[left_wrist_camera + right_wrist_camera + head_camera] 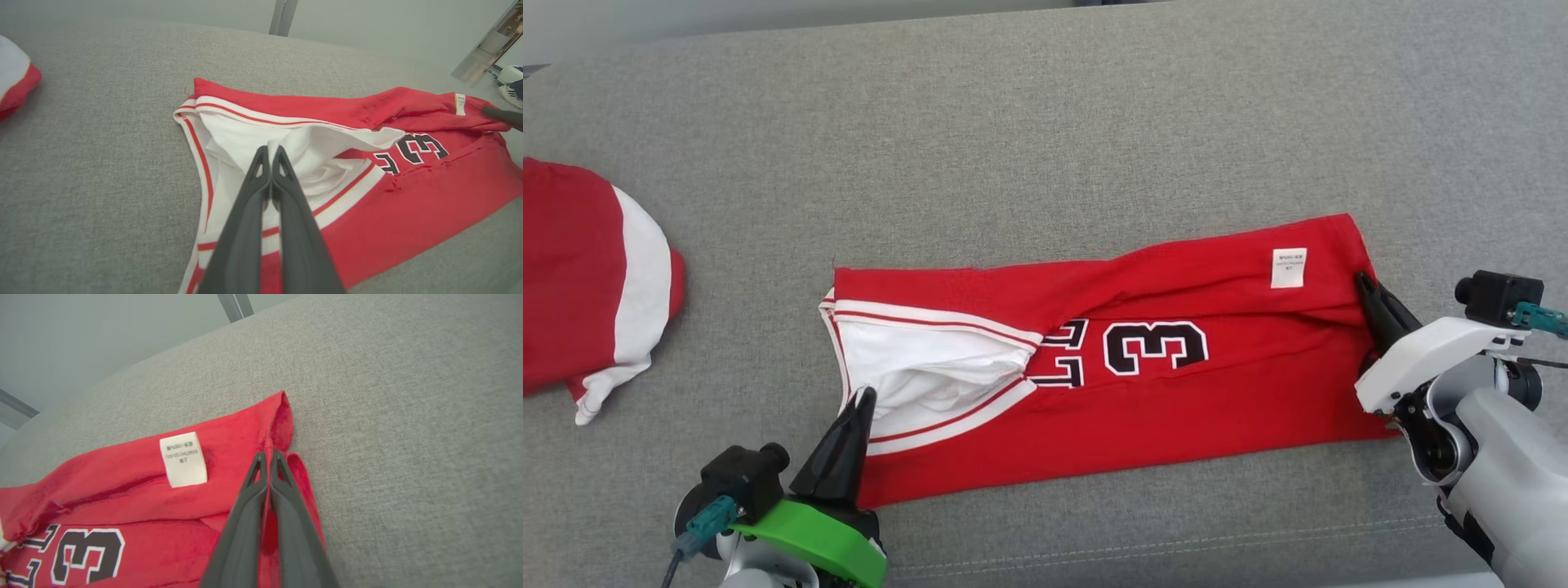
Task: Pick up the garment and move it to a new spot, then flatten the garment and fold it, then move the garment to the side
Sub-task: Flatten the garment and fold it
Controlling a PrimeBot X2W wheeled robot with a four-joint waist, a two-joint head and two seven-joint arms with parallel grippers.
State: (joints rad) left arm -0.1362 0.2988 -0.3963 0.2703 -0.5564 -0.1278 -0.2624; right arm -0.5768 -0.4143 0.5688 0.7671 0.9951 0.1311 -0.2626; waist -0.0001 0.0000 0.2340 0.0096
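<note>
The garment [1176,408] is a red jersey with a black number and white trim, lying in a long band across the grey cloth surface [1045,122]. My left gripper [866,394] is shut at its left end, on the white trimmed opening [229,134], where the fabric bunches up to the fingertips [269,148]. At the right end my right gripper [1361,278] is shut on the red edge [286,416], near the white care label [184,459]. Red cloth shows between its fingers [245,522].
A second red and white garment [572,286] lies at the far left, also seen in the left wrist view [12,81]. Bare grey surface runs behind the jersey and to its right [408,416]. The front edge of the surface is close to both arms.
</note>
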